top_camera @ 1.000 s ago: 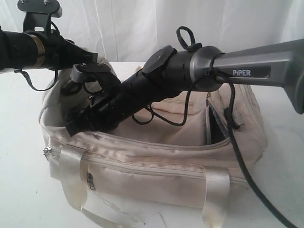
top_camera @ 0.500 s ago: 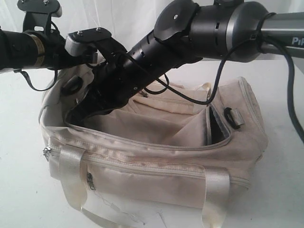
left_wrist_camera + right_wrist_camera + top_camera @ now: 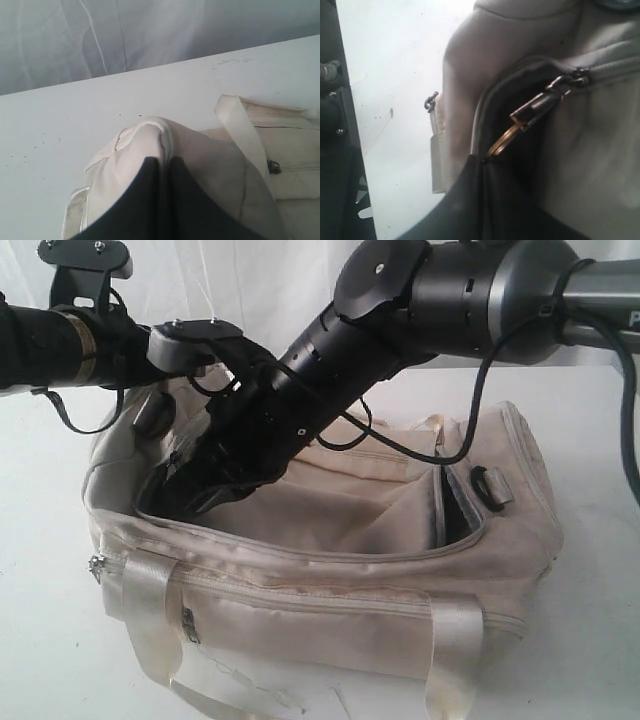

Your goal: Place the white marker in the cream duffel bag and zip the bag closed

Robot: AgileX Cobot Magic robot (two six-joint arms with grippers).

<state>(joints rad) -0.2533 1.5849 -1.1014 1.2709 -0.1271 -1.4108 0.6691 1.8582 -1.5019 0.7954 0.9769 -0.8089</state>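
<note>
Cream fabric is bunching between the left fingers point(image 3: 135, 205), which are pressing together on a raised fold at the far left end of the large, soft cream duffel bag point(image 3: 330, 610). The bag is sitting on the white tabletop point(image 3: 50, 640), its main opening gaping wide and its glossy off-white webbing handles point(image 3: 455, 640) hanging down the near side. The right arm is reaching across the middle to that same left end. There the right fingers point(image 3: 465, 205) are clamping together on the small brass-coloured ring point(image 3: 502, 140) of a grey metal zipper pull point(image 3: 535, 106), and the ring's lower end is disappearing into the seam between the tips. The slim white marker is not showing in any view, so I cannot tell where it is lying. Compared with a second ago, the right forearm is standing higher and steeper over the bag. The left wrist is staying at the same height, more of the pale lining is showing, and the zipper is remaining open.
</note>
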